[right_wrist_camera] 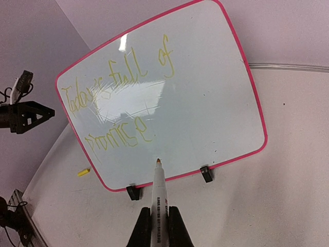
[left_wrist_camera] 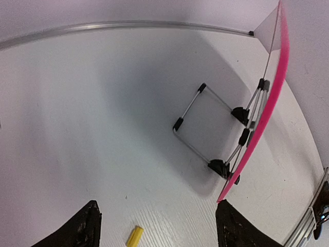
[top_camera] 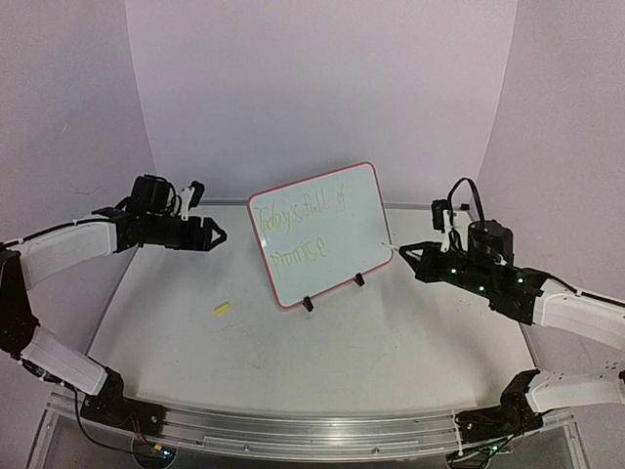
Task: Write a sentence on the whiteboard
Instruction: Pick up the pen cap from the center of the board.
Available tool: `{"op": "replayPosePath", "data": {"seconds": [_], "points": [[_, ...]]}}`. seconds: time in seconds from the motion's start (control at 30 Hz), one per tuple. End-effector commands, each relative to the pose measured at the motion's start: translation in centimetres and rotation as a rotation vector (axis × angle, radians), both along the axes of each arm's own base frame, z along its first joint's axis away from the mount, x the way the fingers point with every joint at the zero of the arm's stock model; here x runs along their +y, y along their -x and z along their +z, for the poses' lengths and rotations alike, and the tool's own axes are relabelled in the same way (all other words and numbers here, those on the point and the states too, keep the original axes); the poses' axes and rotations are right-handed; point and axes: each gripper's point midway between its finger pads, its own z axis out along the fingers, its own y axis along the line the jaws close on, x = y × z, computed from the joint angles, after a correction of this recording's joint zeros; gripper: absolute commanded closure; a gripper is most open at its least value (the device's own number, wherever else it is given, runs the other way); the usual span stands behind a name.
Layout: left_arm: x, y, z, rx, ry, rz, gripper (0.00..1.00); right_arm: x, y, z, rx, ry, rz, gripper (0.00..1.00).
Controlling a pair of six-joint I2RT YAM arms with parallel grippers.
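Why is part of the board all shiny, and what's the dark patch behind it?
Right wrist view: light glares off the whiteboard, over the sentence. Left wrist view: the board casts a soft shadow on the table behind it.

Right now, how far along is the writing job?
Done: two yellow lines, roughly "Today's full of promise", on the whiteboard. In hand: right gripper holds the marker, tip toward the board; left gripper open, empty. Left: probably only recapping; a yellow cap lies on the table.
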Motion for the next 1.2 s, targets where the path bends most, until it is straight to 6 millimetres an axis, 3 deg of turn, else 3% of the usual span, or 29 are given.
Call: {"op": "replayPosePath", "data": {"seconds": [0.0,0.13,0.3,0.63,1.17], "points": [[0.0,1.2,-2.9,0.042,0.034,0.08,0.28,-0.2,1.5,-0.7,0.042,-0.029,0.031,1.0],[-1.3,3.4,-7.4,0.146,-0.085,0.033,0.32,-0.5,2.1,-1.2,0.069,-0.054,0.026,1.0],[-1.0,5.0,-10.3,0.182,-0.203,0.049,0.34,-1.1,2.5,-1.6,0.08,-0.068,0.009,1.0],[-0.1,6.5,-13.8,0.266,-0.269,0.044,0.45,-1.4,2.7,-2.0,0.093,-0.066,-0.006,1.0],[0.1,6.6,-17.2,0.343,-0.349,0.04,0.55,-1.7,2.6,-2.5,0.107,-0.066,-0.027,1.0]]}}
